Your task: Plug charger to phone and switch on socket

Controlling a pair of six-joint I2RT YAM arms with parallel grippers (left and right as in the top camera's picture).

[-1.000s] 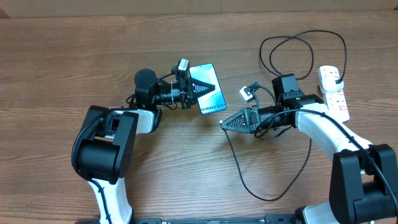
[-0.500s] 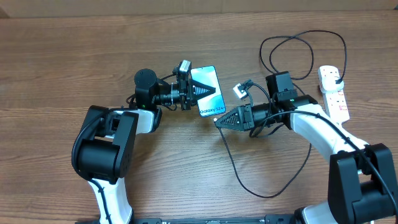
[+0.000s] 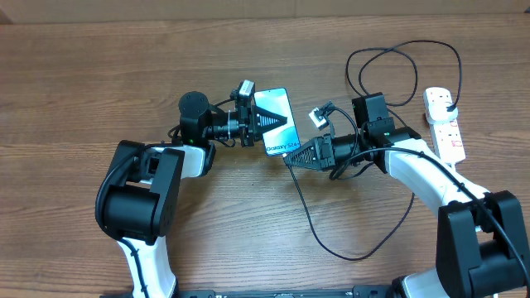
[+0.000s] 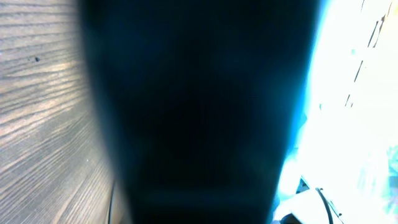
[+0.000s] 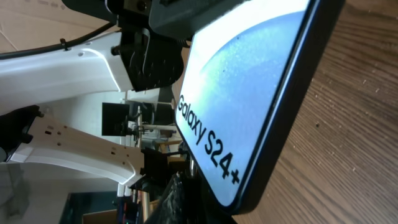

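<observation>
Right claw (image 3: pixel 290 161), closed on the tip of the thin black charger cable (image 3: pixel 313 228), has been advanced. Slim teal-screened black-edged phone (image 3: pixel 280 142) is now found just ahead of it, held in left claw (image 3: pixel 280 121), which is clamped almost shut. Insertion judged imminent.

The charger (image 3: pixel 319 239) and right fingers (image 3: pixel 300 157) apparently crowd the phone (image 3: pixel 278 99) end.

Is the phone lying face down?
No, the phone shows its blue screen and dark lettering to the overhead camera.
</observation>
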